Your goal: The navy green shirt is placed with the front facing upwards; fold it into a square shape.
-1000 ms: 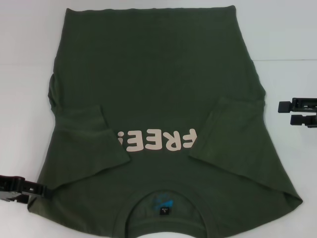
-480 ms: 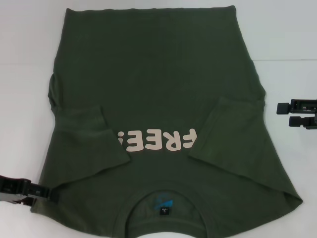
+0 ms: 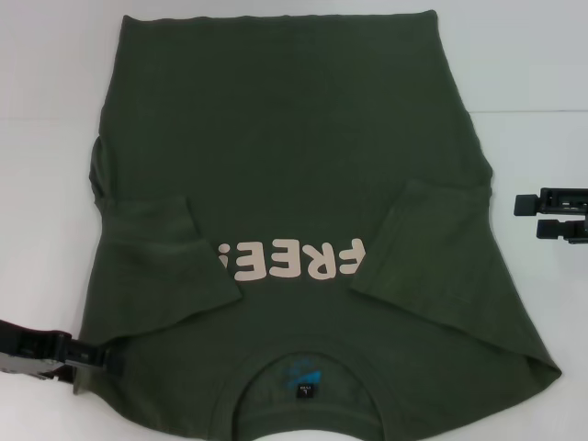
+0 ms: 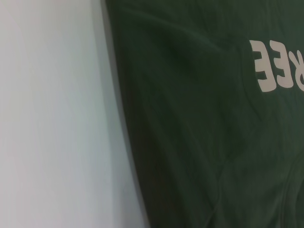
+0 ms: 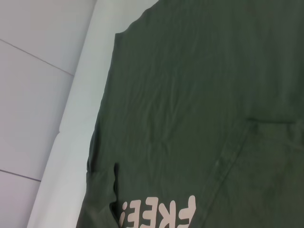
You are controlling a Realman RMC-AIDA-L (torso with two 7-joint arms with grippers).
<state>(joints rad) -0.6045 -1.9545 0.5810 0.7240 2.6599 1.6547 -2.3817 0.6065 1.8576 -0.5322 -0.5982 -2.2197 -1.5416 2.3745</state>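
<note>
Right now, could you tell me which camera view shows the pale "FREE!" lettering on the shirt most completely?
The head view: the whole "FREE!" lettering sits unobstructed on the navy green shirt, between the folded-in sleeves. The right wrist view shows the lettering cut off at the frame edge, and the left wrist view catches only a few letters at its border.

We see a white table (image 3: 55, 110) under even light; a thin seam (image 3: 533, 112) crosses its surface, and paler panels (image 5: 33, 95) lie beyond its edge.

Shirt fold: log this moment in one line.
shirt: flat, both sleeves folded in | left claw: at near-left shoulder edge | right claw: off shirt's right side, apart
</note>
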